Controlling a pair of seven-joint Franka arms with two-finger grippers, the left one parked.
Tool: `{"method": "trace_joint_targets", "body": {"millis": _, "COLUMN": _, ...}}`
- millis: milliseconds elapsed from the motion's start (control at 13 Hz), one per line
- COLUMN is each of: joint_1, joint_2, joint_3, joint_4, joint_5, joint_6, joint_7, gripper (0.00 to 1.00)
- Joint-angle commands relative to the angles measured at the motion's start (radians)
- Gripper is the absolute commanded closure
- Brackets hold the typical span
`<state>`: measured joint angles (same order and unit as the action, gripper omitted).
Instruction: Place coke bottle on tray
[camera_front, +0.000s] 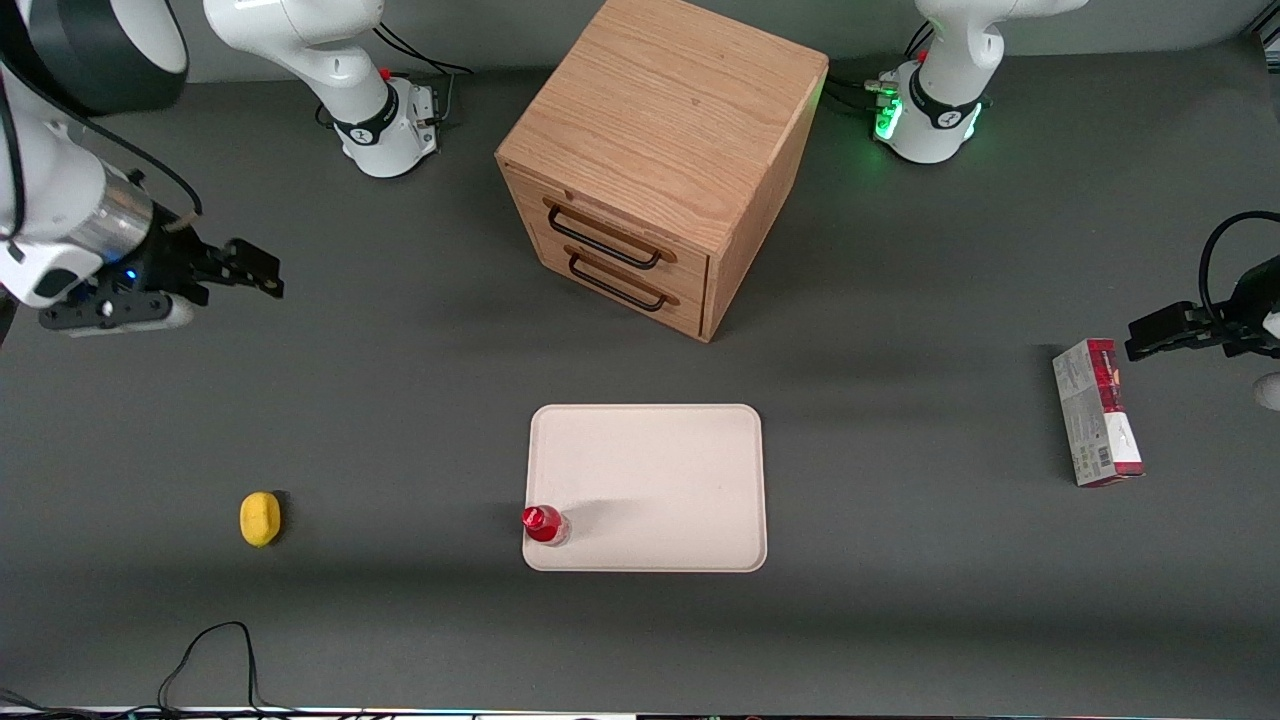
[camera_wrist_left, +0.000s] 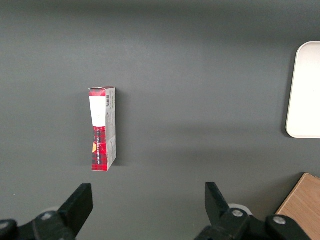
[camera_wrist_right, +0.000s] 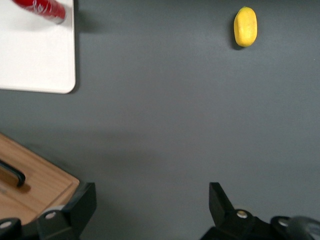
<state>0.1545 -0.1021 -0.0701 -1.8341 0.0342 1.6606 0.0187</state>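
the coke bottle (camera_front: 545, 524) stands upright on the tray (camera_front: 660, 470), in the corner nearest the front camera toward the working arm's end. the claw (camera_front: 250, 268) hangs empty, fingers spread apart, well away above the bench (camera_front: 400, 420).

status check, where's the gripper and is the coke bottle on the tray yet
Gripper open, empty, raised toward the working arm's end of the table. Coke bottle upright on the tray, at a near corner. Nothing in the way; lemon well apart.
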Motion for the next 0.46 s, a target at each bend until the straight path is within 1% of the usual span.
{"method": "trace_joint_targets", "body": {"millis": 0, "joint_1": -0.047, "joint_2": -0.016, "joint_3": 0.019, "joint_4": 0.013, "joint_5": 0.019, "joint_6": -0.053, "joint_7": -0.092, "gripper": 0.00}}
{"method": "trace_joint_targets", "body": {"millis": 154, "joint_1": -0.069, "joint_2": -0.013, "joint_3": 0.026, "joint_4": 0.033, "joint_5": 0.019, "joint_6": -0.074, "joint_7": -0.088, "gripper": 0.00}}
{"method": "trace_joint_targets", "body": {"millis": 385, "joint_1": -0.067, "joint_2": -0.011, "joint_3": 0.027, "joint_4": 0.053, "joint_5": 0.019, "joint_6": -0.096, "joint_7": -0.092, "gripper": 0.00}}
